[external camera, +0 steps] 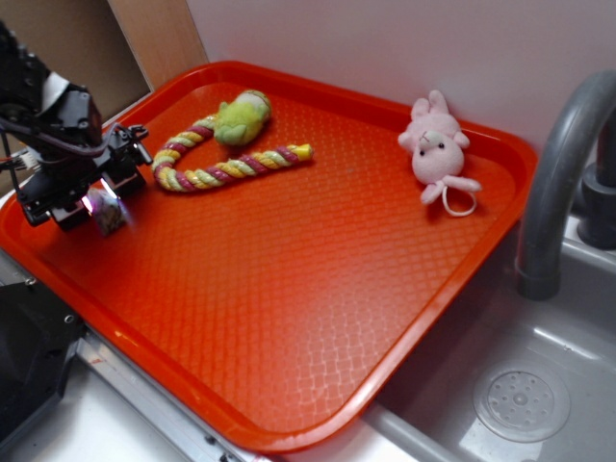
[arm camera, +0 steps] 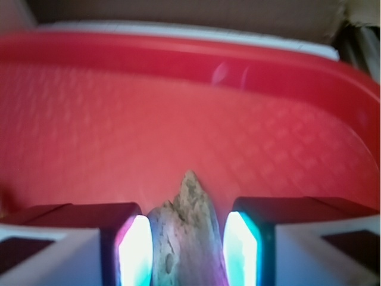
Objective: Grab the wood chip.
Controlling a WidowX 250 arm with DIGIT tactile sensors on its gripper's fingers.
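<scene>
The orange tray (external camera: 318, 289) carries everything, its far edge against the wall. Along that far edge lie the braided rope toy (external camera: 226, 166) with a green plush (external camera: 241, 116) at the end of its hook, and a pink plush bunny (external camera: 435, 146) toward the far right corner, all well apart from the work. At the tray's left edge the gripper (external camera: 104, 209) is closed narrow around the wood chip (arm camera: 186, 229) (its jagged tip pokes out between the pads), apparently so it cannot slip; whether it has left the tray, I cannot tell.
</scene>
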